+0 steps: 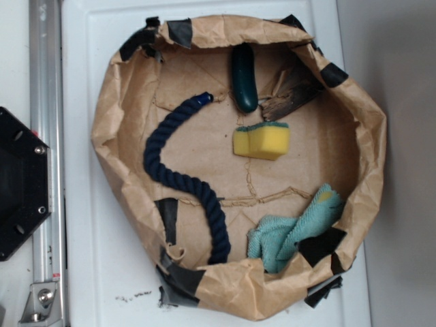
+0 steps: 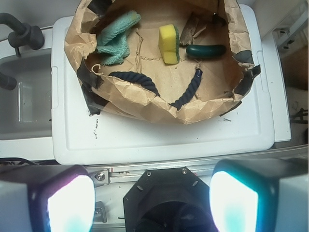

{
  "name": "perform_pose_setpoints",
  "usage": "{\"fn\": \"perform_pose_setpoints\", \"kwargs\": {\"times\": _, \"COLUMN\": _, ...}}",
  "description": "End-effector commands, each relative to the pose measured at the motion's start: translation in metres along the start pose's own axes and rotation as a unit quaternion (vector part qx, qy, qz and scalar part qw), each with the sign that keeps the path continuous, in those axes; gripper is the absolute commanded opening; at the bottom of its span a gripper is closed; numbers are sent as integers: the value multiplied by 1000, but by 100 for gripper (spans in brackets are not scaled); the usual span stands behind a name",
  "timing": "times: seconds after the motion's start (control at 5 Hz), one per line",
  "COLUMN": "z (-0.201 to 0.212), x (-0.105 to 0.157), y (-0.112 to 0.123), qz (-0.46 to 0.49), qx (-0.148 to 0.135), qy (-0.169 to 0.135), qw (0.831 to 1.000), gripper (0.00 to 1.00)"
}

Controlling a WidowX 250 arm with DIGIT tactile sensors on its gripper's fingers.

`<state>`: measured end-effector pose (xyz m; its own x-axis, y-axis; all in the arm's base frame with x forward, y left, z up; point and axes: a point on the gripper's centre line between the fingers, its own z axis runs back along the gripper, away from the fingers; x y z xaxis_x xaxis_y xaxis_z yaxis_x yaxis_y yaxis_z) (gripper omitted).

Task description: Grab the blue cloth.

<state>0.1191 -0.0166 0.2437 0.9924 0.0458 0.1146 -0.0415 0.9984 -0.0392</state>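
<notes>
Claw (image 2: 145, 200) parted, empty; blue cloth (image 1: 293, 228) partly behind paper rim (image 1: 272, 289)

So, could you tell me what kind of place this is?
Probably a lab bench: a taped brown-paper basin on a white plastic lid holds a blue cloth, sponge and rope.

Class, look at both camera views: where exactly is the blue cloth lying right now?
In the exterior view the blue cloth lies bunched at the lower right inside the brown paper basin, against its wall, below the yellow sponge and right of the navy rope.
</notes>
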Motion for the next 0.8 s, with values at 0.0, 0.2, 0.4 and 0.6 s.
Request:
{"fn": "perform_pose_setpoints", "kwargs": {"times": 0.0, "z": 0, "x": 0, "y": 0, "qz": 0, "qx": 0, "qy": 0, "qw": 1000, "gripper": 100}}
{"fn": "perform_pose_setpoints", "kwargs": {"times": 0.2, "z": -55, "x": 45, "y": 19, "qz": 53, "qx": 58, "qy": 84, "qw": 993, "gripper": 100}}
{"fn": "perform_pose_setpoints", "kwargs": {"times": 0.4, "z": -90, "x": 89, "y": 26, "qz": 39, "qx": 90, "qy": 59, "qw": 993, "gripper": 100}}
{"fn": "perform_pose_setpoints", "kwargs": {"times": 0.6, "z": -107, "x": 113, "y": 25, "qz": -60, "qx": 63, "qy": -3, "qw": 996, "gripper": 100}}
